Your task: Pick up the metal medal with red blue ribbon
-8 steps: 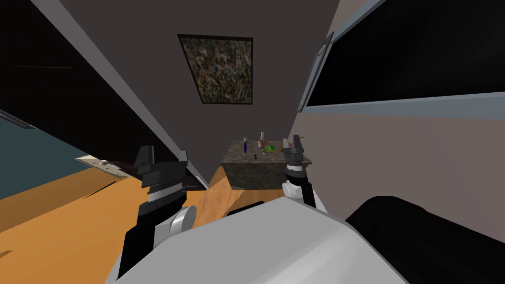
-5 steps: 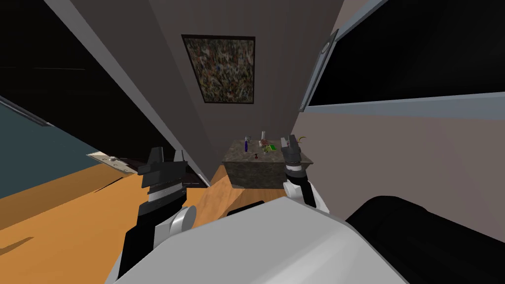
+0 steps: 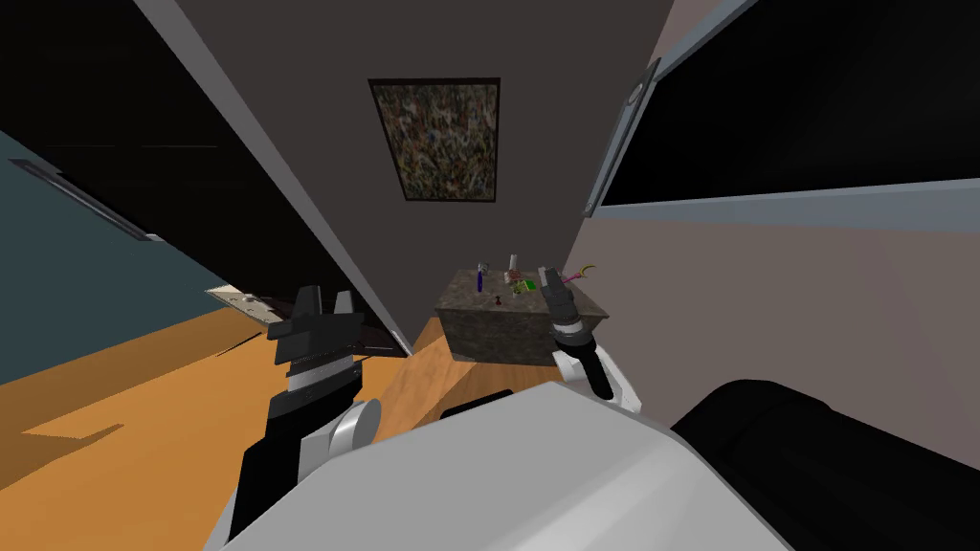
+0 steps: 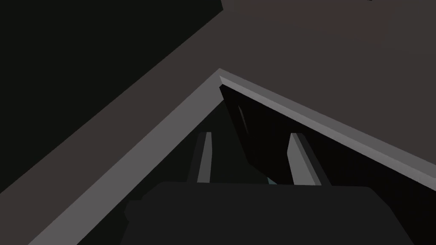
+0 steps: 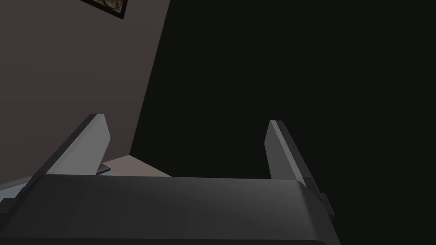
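A low dark mottled table (image 3: 498, 335) stands ahead against the far wall, in the head view. Small things crowd its top: a blue bottle (image 3: 479, 280), a white piece (image 3: 513, 261), a green item (image 3: 528, 285) and a tiny red item (image 3: 499, 302). I cannot tell which of them is the medal. My right gripper (image 3: 547, 277) is raised in front of the table's right side, open and empty (image 5: 187, 144). My left gripper (image 3: 323, 300) is held up well short of the table to its left, also open and empty (image 4: 251, 155).
A grey door frame (image 3: 287, 191) slants along the left with a black area behind it. A framed picture (image 3: 440, 139) hangs above the table. A wall with a black window (image 3: 813, 105) runs on the right. Orange floor (image 3: 144, 430) lies to the left.
My view has turned slightly, so the room has shifted. My right gripper has swung left across the table's right side. My left hand has closed a little.
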`<state>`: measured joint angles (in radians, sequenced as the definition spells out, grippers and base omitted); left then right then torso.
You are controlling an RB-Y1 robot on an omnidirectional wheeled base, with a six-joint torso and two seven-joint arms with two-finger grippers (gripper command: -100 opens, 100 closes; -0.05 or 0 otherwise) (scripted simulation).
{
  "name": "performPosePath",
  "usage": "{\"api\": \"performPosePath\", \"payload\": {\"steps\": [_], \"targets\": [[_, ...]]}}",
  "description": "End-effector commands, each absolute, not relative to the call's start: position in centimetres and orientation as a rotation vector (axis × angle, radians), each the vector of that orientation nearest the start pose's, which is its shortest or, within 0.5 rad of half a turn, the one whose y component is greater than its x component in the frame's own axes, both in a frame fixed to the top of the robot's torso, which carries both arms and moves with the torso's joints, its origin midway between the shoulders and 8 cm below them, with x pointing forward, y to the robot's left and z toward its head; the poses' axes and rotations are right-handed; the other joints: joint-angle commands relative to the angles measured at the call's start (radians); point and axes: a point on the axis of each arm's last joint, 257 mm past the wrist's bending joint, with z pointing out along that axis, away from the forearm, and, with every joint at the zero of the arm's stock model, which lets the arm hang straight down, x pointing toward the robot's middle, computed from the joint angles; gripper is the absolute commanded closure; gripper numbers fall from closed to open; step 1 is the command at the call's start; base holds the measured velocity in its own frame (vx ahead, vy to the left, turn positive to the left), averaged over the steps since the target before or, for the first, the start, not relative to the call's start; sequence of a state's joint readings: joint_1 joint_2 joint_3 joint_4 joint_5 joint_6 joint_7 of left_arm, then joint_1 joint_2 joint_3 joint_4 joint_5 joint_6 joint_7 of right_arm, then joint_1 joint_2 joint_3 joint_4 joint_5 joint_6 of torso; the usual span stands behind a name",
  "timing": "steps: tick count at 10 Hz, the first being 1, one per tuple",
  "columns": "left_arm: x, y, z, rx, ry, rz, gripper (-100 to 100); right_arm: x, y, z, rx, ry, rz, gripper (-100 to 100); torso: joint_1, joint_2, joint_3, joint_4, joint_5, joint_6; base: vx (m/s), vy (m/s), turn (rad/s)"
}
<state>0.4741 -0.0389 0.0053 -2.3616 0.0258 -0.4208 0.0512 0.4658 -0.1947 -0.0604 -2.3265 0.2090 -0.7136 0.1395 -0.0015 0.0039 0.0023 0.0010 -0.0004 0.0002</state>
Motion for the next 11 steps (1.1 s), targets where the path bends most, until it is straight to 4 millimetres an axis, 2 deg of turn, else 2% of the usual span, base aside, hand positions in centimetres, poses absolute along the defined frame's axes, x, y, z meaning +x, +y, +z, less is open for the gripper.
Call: {"api": "performPosePath", "payload": {"steps": [1, 7, 9, 11], "targets": [[34.0, 28.4, 5.4, -0.697, 0.529, -1.376, 0, 29.9, -21.1, 7.5, -0.006, 0.717, 1.037, -100, 0.000, 0.000, 0.000, 0.000, 0.000, 0.000, -0.056, -0.014, 0.079], [34.0, 28.4, 5.4, -0.697, 0.529, -1.376, 0, 29.9, -17.5, 5.4, -0.279, 0.806, 0.901, -100, 0.000, -0.001, 0.000, 0.000, 0.000, 0.000, -0.052, -0.013, 0.077], [34.0, 28.4, 5.4, -0.697, 0.529, -1.376, 0, 30.1, -16.9, 4.8, -0.312, 0.828, 0.871, -100, 0.000, -0.001, -0.001, 0.000, 0.000, 0.000, -0.029, -0.011, 0.025], [34.0, 28.4, 5.4, -0.697, 0.529, -1.377, 0, 30.1, -15.8, 3.6, -0.417, 0.856, 0.815, -100, 0.001, -0.002, -0.001, 0.000, 0.000, 0.000, -0.043, -0.004, 0.097]]}}
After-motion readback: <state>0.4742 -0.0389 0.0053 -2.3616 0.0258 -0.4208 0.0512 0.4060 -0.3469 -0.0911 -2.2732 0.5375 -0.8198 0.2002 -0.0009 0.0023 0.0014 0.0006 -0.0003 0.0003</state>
